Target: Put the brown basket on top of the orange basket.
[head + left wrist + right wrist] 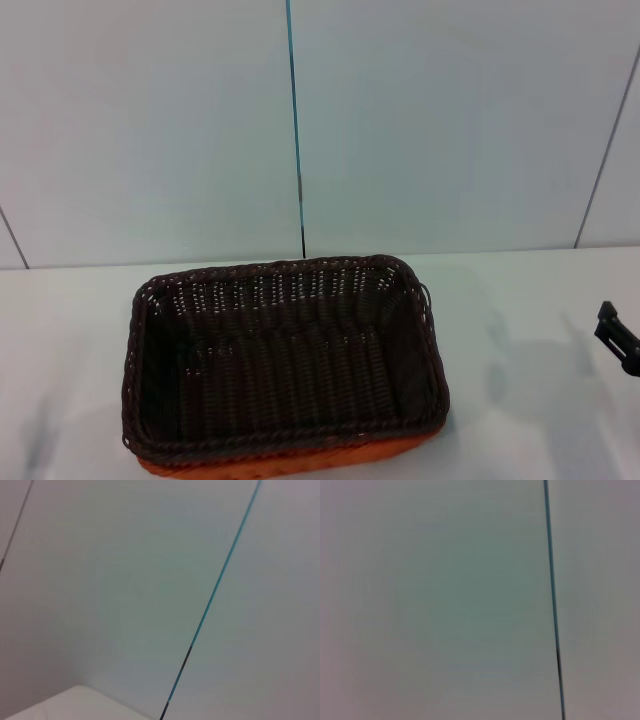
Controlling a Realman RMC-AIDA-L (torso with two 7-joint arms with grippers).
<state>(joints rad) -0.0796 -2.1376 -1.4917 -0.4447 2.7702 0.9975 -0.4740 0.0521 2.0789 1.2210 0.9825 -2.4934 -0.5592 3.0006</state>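
Orange basket [285, 462] — lower centre of the head view, only a thin strip of its near rim showing under the brown basket [285, 365], which sits nested on top of it on the white table [520, 340].

Right gripper [617, 338] — right edge of the head view, level with the baskets and well apart from them; only a dark part shows, jaw state cannot be told.

Left gripper — not seen.

Wall [450, 120] — pale panels with a blue-green seam [295, 130], behind the table.
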